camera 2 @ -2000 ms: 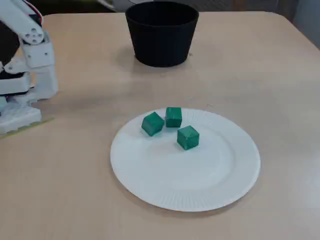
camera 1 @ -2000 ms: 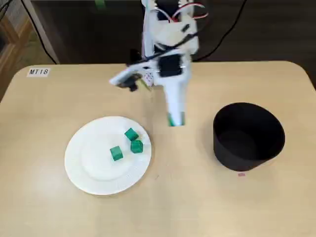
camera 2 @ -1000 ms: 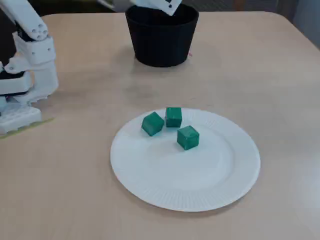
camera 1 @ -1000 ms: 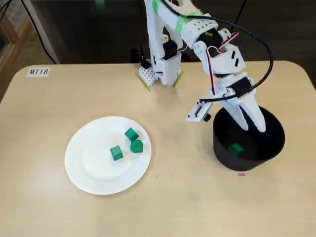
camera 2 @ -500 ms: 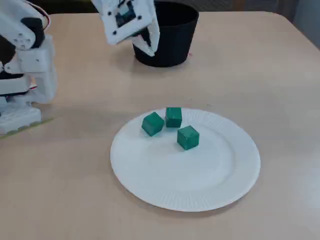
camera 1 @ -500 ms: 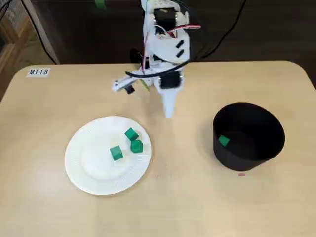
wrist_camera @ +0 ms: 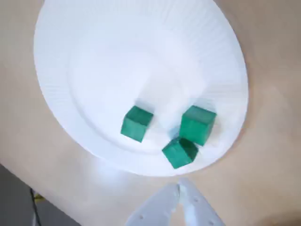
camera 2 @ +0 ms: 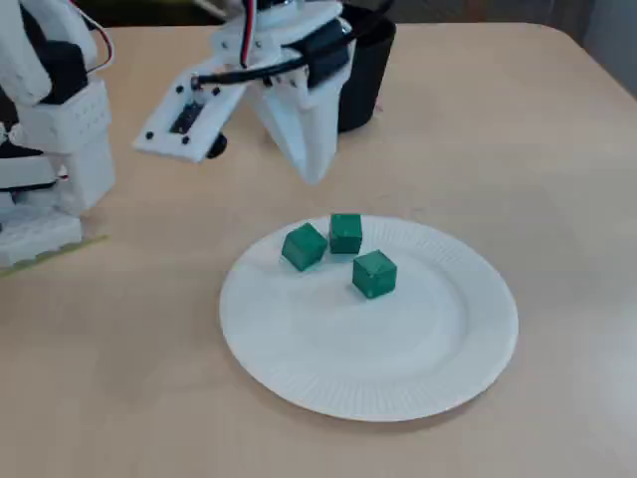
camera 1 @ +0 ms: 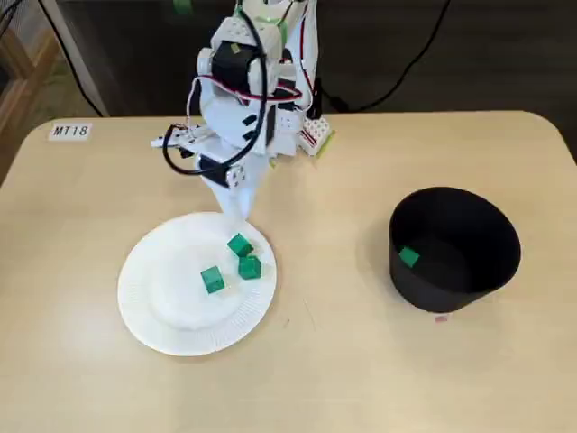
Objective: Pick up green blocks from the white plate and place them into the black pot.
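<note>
Hovering above the table (camera 1: 361, 379), the gripper (camera 1: 236, 212) is seen w/ its tip over the plate (camera 1: 171, 307) rim, on the side toward the arm base. Fingers are pressed together to a single point, nothing pinched; in the wrist view the gripper (wrist_camera: 178, 188) shows as a closed wedge w/ only a thin seam. In a fixed view the gripper (camera 2: 314, 174) is held clear of the plate (camera 2: 378, 358), tip pointing down, not touching any block.

Three green blocks are left on the white plate (wrist_camera: 117, 56), all in the half nearer the gripper:
- nearest block (camera 1: 239, 244), (wrist_camera: 179, 151), (camera 2: 304, 246): just beyond the fingertip, close to the rim.
- second block (camera 1: 250, 267), (wrist_camera: 197, 125), (camera 2: 345, 233): right beside the nearest one; touching or a hair apart, can't be told.
- third block (camera 1: 212, 280), (wrist_camera: 137, 124), (camera 2: 374, 274): set apart from the pair, more toward plate centre.

A fourth block (camera 1: 408, 257) is seen inside the black pot (camera 1: 433, 293), against its left inner wall. Pot is upright, well apart from the plate, at the right of that fixed view; in the other fixed view the pot (camera 2: 363, 70) is partly hidden behind the gripper.

Also visible: label "MT18" (camera 1: 70, 131) at a table corner, small pink mark (camera 1: 440, 317) just below the pot, arm base (camera 2: 50, 149) at the left edge.
</note>
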`<control>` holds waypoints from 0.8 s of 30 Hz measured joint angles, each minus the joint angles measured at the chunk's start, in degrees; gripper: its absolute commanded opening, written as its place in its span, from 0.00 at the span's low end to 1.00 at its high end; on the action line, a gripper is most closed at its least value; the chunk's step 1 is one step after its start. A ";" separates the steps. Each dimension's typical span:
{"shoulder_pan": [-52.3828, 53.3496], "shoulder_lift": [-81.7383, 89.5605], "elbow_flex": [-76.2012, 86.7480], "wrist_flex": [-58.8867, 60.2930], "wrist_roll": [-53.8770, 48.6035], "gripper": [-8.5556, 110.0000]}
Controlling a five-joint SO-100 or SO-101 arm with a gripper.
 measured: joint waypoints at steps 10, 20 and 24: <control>1.05 -18.81 -18.63 11.25 1.41 0.26; 0.26 -24.43 -19.07 9.23 -1.49 0.28; 0.35 -26.19 -19.07 6.24 -1.49 0.28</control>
